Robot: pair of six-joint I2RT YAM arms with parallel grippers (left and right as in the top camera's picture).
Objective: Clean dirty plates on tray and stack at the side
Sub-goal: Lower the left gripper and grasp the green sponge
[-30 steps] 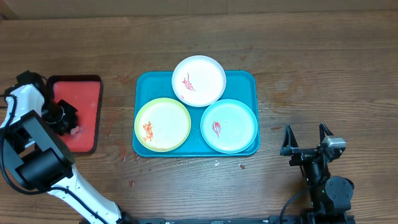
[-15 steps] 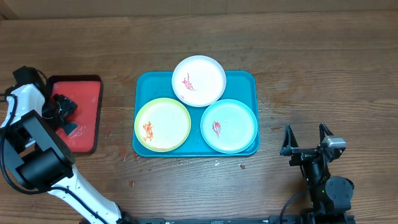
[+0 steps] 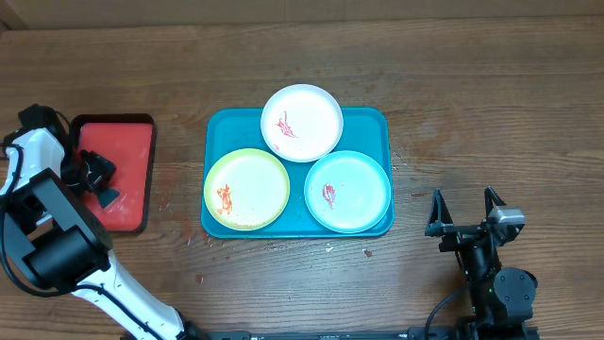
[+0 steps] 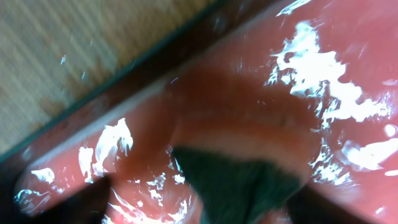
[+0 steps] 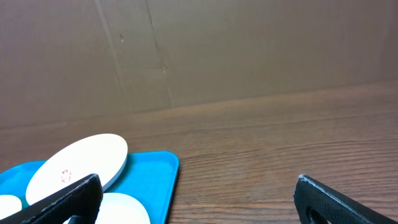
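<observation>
Tray point(image 3: 373, 127) rim well apart from R gripper point(image 3: 464, 210), wide open, empty. L gripper point(image 3: 99, 184) at red tray point(image 3: 127, 151) edge, green pad point(image 4: 242, 186) betw fingers; grip unclear.

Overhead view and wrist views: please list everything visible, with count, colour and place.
blue tray: one, turquoise, table centre
white plate: one, white, red smear, blue tray's far edge
yellow-green plate: one, yellow-green, red smear, blue tray's left
light teal plate: one, teal, red smear, blue tray's right
red tray: one, red, dark rim, table's left
pad: one, dark green, over red tray
table: one, brown wood
left claw: one, black, at pad, grip unclear
right claw: one, black, open, right of blue tray
</observation>
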